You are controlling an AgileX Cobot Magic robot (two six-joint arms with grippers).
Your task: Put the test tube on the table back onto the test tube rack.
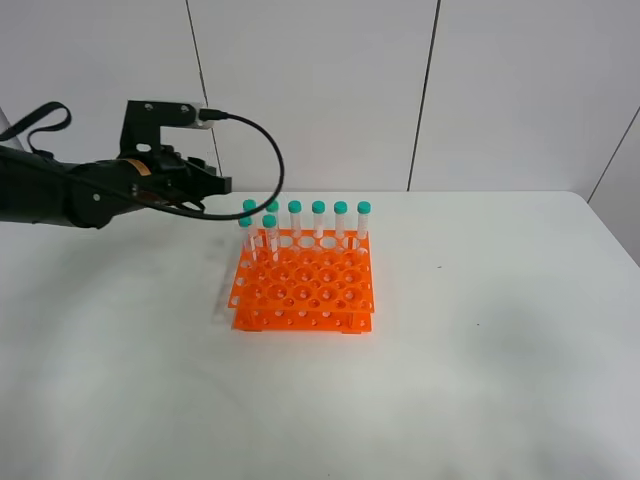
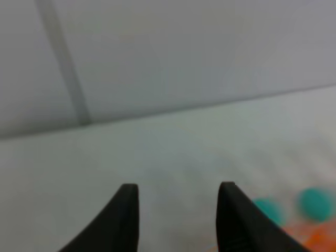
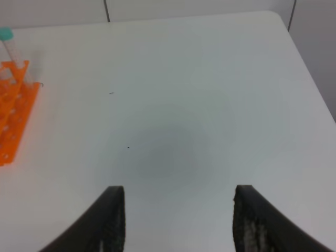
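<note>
The orange test tube rack (image 1: pixel 302 288) stands in the middle of the white table (image 1: pixel 490 360). Several test tubes with teal caps stand upright in it: a row along the back (image 1: pixel 318 218) and two more at the left (image 1: pixel 269 232). No test tube is seen lying on the table. My left gripper (image 1: pixel 221 185) hovers above and just left of the rack's back left corner, open and empty (image 2: pixel 178 186); blurred teal caps (image 2: pixel 315 203) show beside it. My right gripper (image 3: pixel 178 190) is open and empty over bare table, right of the rack (image 3: pixel 13 113).
A grey panelled wall (image 1: pixel 320 90) rises behind the table. The table's right edge and rounded back corner (image 3: pixel 278 18) show in the right wrist view. The left arm's black cable (image 1: pixel 265 150) loops above the rack's back left.
</note>
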